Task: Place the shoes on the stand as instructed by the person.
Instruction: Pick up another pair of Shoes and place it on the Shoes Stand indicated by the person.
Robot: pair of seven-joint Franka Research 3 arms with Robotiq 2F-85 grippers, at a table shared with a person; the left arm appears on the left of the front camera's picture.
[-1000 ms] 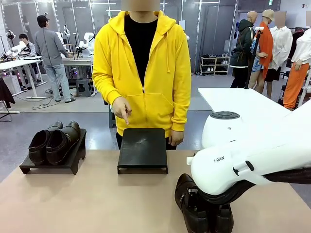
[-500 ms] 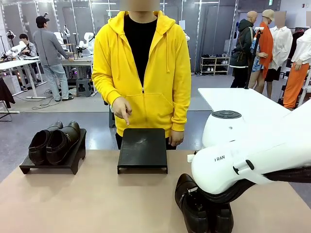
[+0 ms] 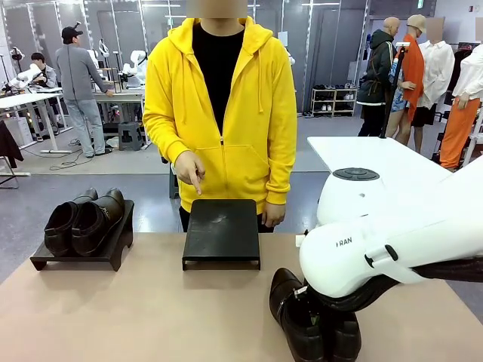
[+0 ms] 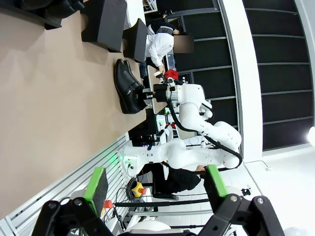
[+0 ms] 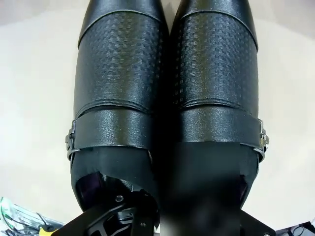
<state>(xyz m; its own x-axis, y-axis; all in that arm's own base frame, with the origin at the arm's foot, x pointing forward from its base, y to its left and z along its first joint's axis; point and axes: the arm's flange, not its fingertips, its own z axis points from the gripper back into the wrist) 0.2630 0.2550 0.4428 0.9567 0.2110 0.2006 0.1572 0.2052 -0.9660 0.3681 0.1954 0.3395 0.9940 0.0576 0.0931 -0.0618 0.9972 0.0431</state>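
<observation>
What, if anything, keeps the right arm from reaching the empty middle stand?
Probably nothing. Bare table lies between the right gripper, shut on the black shoes, and the stand; the person's hand hangs beyond its far edge.

Your left gripper point(image 4: 155, 183) is black and angular, with round bolt heads at the knuckles and bright green pads point(image 4: 96, 183) on its fingers. Out ahead of that pincer, the right arm point(image 3: 392, 249) is a fat, glossy white shell with a round dark grey joint cap, small black lettering and a black cable curving under it. Farther past the pincer, the person point(image 3: 223, 113) wears a long-sleeved bright yellow zip hoodie with drawstrings over a black shirt.
</observation>
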